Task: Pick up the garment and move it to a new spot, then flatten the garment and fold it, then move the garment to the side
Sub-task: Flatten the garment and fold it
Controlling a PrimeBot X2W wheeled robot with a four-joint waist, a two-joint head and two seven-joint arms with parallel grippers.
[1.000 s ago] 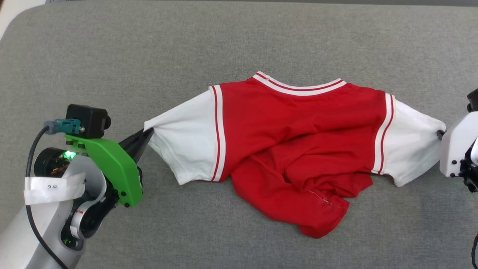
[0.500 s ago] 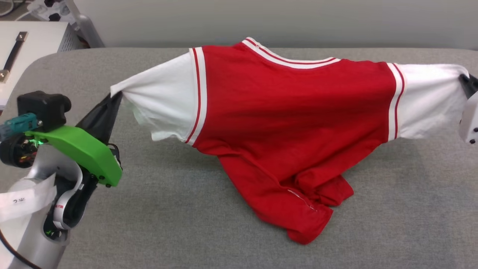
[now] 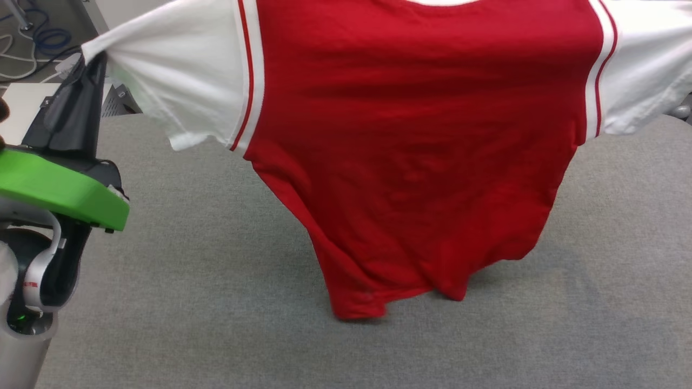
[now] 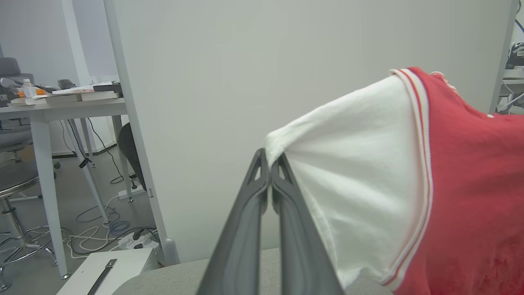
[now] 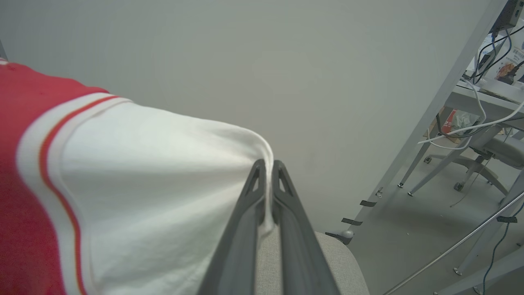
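The red garment (image 3: 416,146) hangs spread out in the air above the grey table (image 3: 194,281), its plain red side toward the head camera and its lower hem near or just touching the surface. My left gripper (image 3: 89,59) is shut on the end of the white sleeve (image 3: 173,92) at the upper left; the left wrist view shows its fingers (image 4: 249,213) pinching that sleeve (image 4: 352,180). In the right wrist view my right gripper (image 5: 267,168) is shut on the other white sleeve (image 5: 163,180). No print is visible.
A pale partition wall (image 4: 286,61) stands behind the table. Beyond it lie a desk (image 4: 61,106), a stool, cables (image 4: 106,229) on the floor and a white box (image 3: 21,108) to the left of the table. Desk legs and chairs (image 5: 483,155) stand to the right.
Both grippers have raised the garment from lying crumpled on the table to hanging stretched between them. The head camera has tilted upward, so the table has shifted down in view.
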